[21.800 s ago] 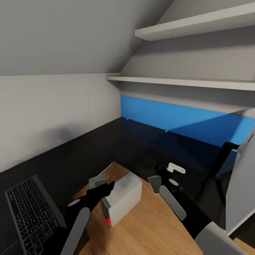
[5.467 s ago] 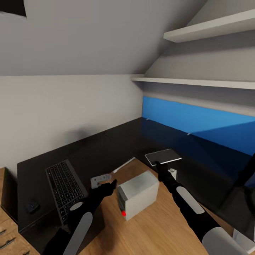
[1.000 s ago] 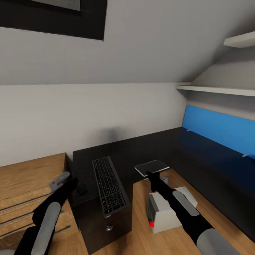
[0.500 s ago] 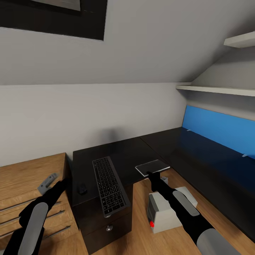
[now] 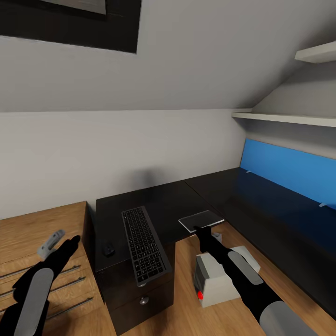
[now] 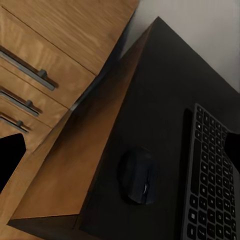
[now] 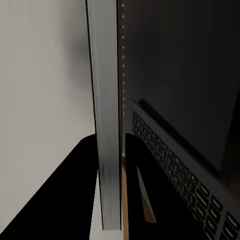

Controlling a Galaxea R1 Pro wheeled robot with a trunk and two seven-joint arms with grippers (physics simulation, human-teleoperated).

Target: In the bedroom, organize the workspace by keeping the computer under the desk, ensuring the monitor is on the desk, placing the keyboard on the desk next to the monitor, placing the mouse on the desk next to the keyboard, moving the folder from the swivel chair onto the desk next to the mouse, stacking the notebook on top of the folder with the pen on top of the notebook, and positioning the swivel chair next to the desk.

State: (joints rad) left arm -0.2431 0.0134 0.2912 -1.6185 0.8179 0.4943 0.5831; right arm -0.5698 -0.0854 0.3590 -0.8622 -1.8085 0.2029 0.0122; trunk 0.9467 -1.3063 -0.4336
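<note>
Left claw [image 5: 50,243] now farther left over wooden drawers [image 5: 32,261], beside mouse [image 5: 108,248].

attic bedroom workspace, sloped ceiling [image 5: 196,56], wall shelves [image 5: 284,118], black desk [image 5: 261,205], keyboard [image 5: 143,244], wooden drawers [image 5: 28,252]

The keyboard [image 5: 143,244] lies lengthwise on the black drawer cabinet [image 5: 154,205], its near end reaching the cabinet's front edge, with a small dark mouse [image 5: 108,248] near its left side. The right gripper [image 5: 199,229] holds the notebook [image 5: 200,220] flat over the cabinet's front right corner, above the computer [image 5: 219,275] standing on the wood floor [image 5: 186,312] beside the desk [image 5: 275,210]. The left gripper [image 5: 55,240] hangs over the wooden drawer unit [image 5: 37,233] left of the cabinet; its fingers seem parted, though the angle is poor.
</note>
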